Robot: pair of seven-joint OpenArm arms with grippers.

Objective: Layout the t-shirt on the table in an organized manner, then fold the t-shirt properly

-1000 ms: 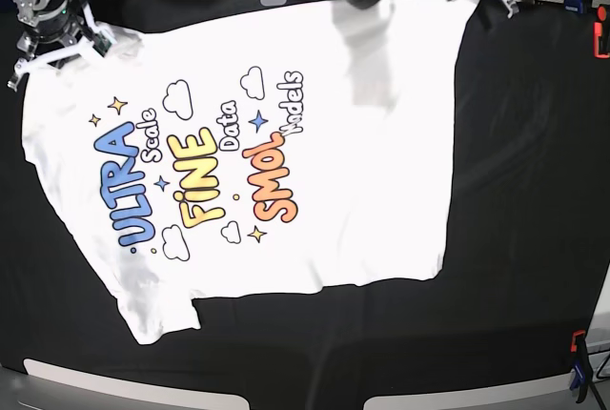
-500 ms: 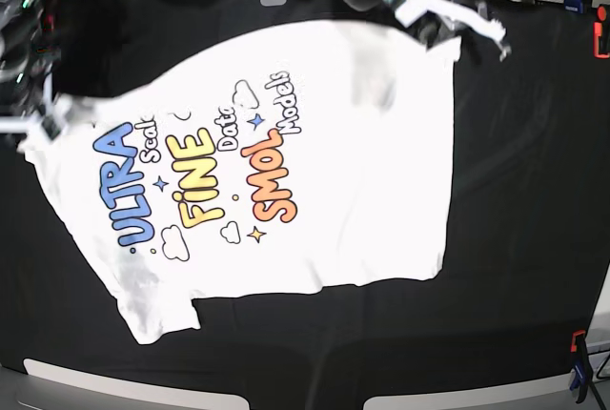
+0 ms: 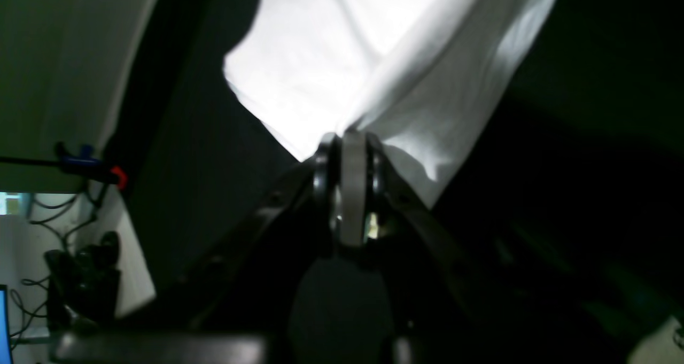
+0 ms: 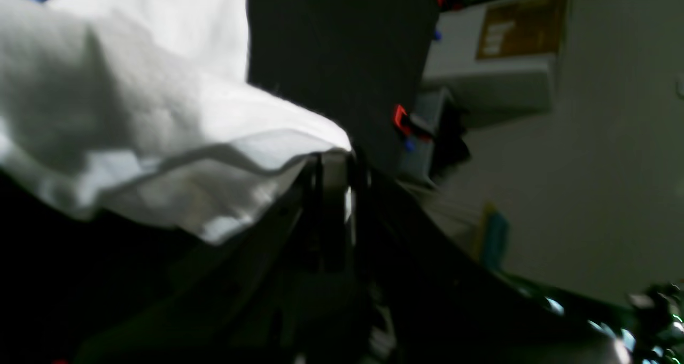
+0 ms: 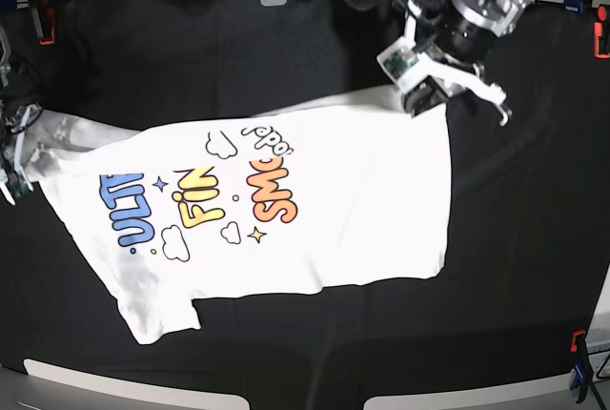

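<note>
Soft matt white cotton t-shirt, wrinkled matt black cloth table

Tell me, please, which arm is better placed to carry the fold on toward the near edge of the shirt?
Neither clearly. The left gripper and the right gripper are each shut on a far corner of the t-shirt, its far edge raised between them, so both probably need to move together.

Top of the colourful cartoon lettering on the white cotton t-shirt hidden under the folded-over far edge; only lower letter parts readable. Right gripper cut off by the left edge of the base view, jaws unseen there. Left gripper fingertips buried in white cloth in the wrist view. Blue print patch cropped at the right wrist view's top-left corner. Both wrist views blurred; dim room background indistinct.
</note>
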